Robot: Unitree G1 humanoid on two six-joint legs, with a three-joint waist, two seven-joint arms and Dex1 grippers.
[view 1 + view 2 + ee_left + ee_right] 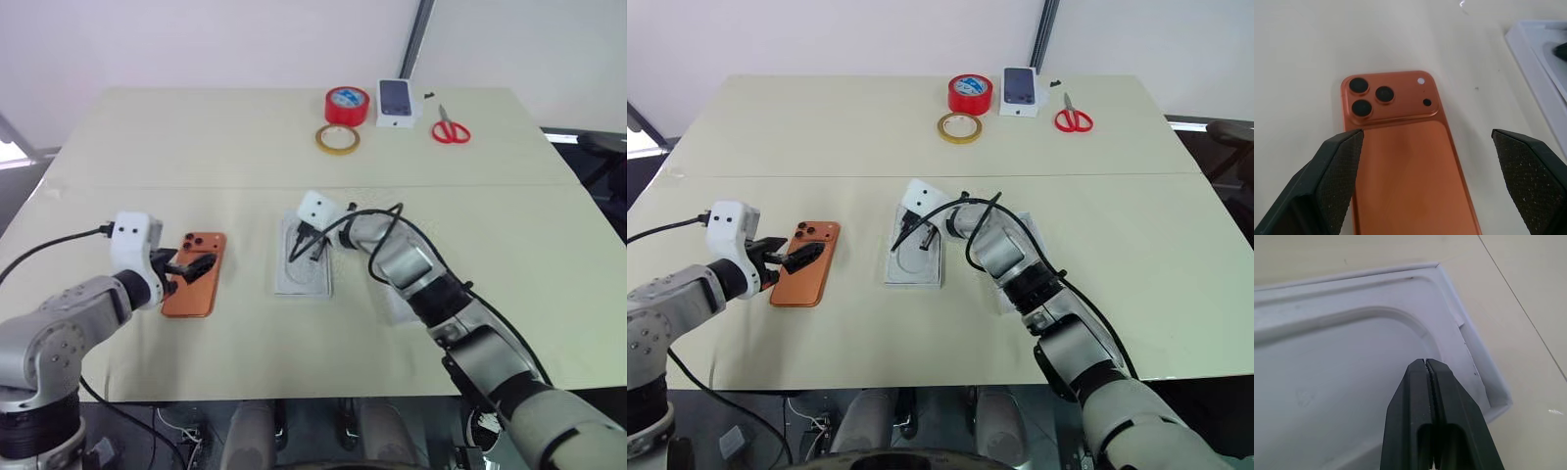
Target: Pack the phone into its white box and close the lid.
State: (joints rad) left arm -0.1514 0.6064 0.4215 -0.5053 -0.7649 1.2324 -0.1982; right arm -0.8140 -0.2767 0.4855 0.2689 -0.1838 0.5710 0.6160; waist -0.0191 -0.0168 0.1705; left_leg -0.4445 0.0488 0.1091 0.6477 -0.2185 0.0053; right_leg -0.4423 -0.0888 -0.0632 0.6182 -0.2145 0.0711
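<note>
The orange phone point(199, 291) lies back up on the table at the left, its three-lens camera block point(1367, 97) at the far end. My left gripper point(196, 266) hovers open just over its near half, one finger on each side. The white box point(315, 279) sits at mid-table with a white insert with an oval recess point(1337, 372) lying in it. My right gripper point(1425, 364) is shut and empty, its tip down over that insert. A white cardboard shape point(1036, 238), perhaps the lid, lies right of the box, mostly hidden under my right forearm.
At the far edge of the table stand a red tape roll point(347, 104), a yellowish tape ring point(337, 139), a small white box with a dark phone picture point(397, 101) and red scissors point(450, 127). Cables trail from both wrists.
</note>
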